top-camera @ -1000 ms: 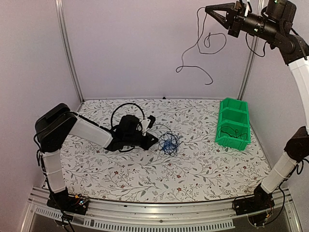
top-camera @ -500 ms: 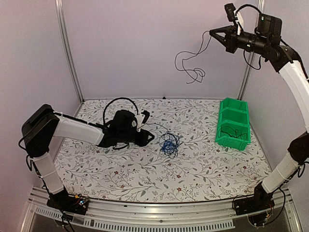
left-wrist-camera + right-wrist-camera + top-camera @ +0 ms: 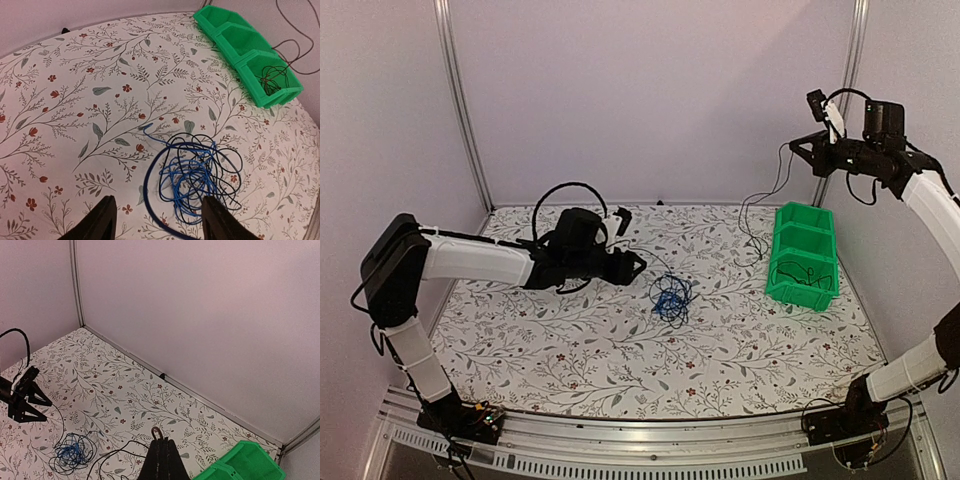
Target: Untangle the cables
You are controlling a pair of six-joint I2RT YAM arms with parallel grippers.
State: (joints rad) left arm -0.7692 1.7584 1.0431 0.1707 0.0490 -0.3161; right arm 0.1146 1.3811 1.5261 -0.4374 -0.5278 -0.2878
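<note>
Lowered now toward the green bin (image 3: 798, 296), my right gripper (image 3: 802, 150) pinches one black cable (image 3: 783, 172), while the tangle (image 3: 670, 297) lies well left of the bin, just ahead of my spread left gripper (image 3: 638, 263).

The cables (image 3: 194, 177) are blue and black, the table (image 3: 75, 100) white with grey-leaf, red-flower print, the bin (image 3: 800, 293) green.

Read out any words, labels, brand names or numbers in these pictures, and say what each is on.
None can be read. The green bin, the floral table cover, the cable tangle, the black cable in the right gripper and the left gripper show no lettering.
</note>
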